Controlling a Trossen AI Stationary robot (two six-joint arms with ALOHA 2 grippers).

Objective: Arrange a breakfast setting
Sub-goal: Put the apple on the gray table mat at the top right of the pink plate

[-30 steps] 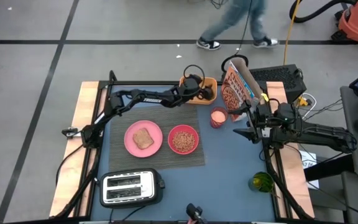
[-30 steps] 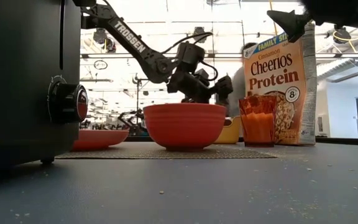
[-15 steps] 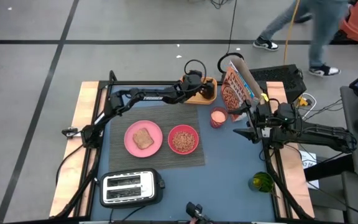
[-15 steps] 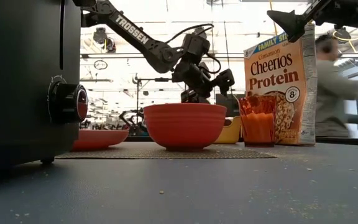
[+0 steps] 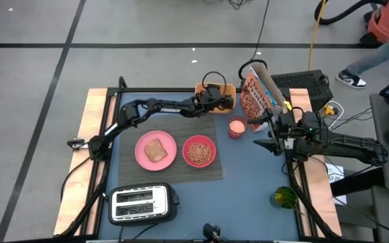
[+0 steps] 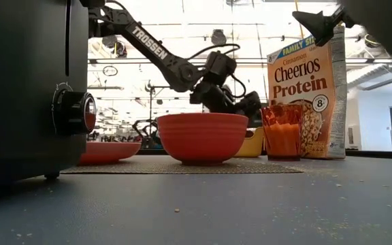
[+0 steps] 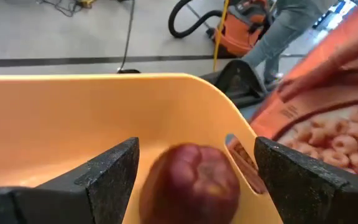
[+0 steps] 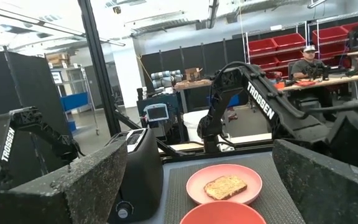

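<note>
A small dark red fruit [image 7: 191, 183] lies on the floor of a yellow bin [image 7: 73, 124] at the table's far edge [image 5: 224, 89]. My left gripper [image 7: 194, 177] is open just above the bin and the fruit. A grey woven placemat [image 5: 167, 172] carries a pink plate [image 5: 142, 150] with a brown toast slice [image 5: 156, 149] and a red bowl [image 5: 199, 139] holding cereal. No spoon shows. My right gripper [image 5: 270, 137] is open and empty, above the table right of the placemat.
A cup of orange drink [image 5: 237, 126] and a cereal box [image 5: 255, 100] stand right of the bin. A black-and-silver toaster [image 5: 142, 203] stands at the near edge. A green object [image 5: 283, 197] lies at the near right. A person's leg shows at the far right [image 5: 377, 57].
My left gripper has come down a little over the yellow bin. A person has walked past beyond the table's far edge, from left to right.
</note>
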